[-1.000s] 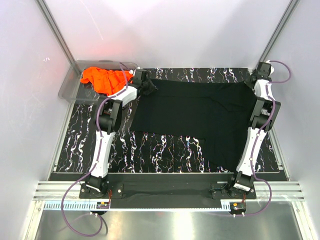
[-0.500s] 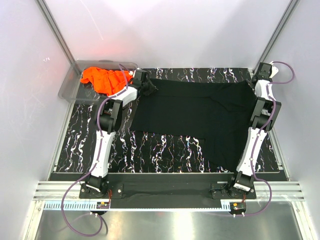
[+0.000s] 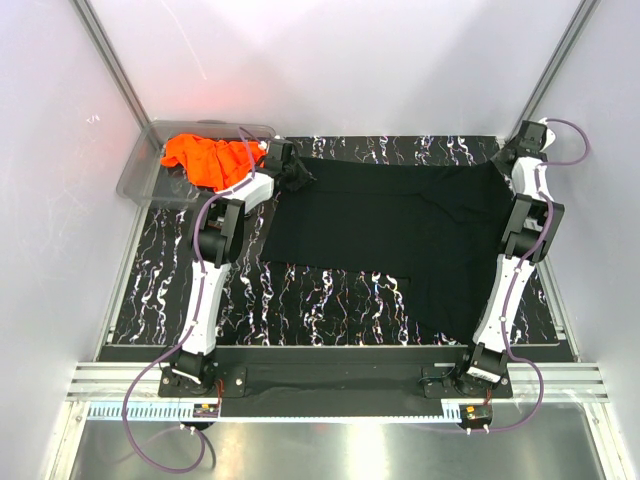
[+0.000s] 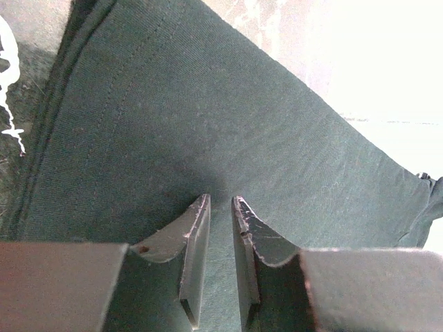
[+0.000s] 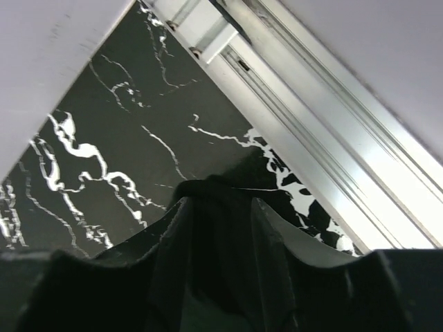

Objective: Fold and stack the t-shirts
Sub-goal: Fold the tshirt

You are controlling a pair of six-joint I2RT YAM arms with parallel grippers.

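Across the black white-veined desk (image 3: 330,295) the plain black fabric t-shirt (image 3: 400,225) lies spread, left gripper (image 4: 220,204) apart at its far-left corner, right gripper (image 5: 221,204) clamped on the far-right one; we should lower and release without wrinkling it.

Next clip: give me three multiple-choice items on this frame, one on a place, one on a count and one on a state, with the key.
1. Where is the orange t-shirt?
A) at the clear plastic bin, far left corner
B) hanging on the right arm
C) at the near right corner
2. How many t-shirts show?
A) one
B) two
C) three
3. The black t-shirt is:
A) folded small
B) rolled up
C) spread open on the table

Key: 1 A, it lies bunched at the bin. 2 B, only the orange and the black one show. 3 C, it lies unfolded across the marbled top.
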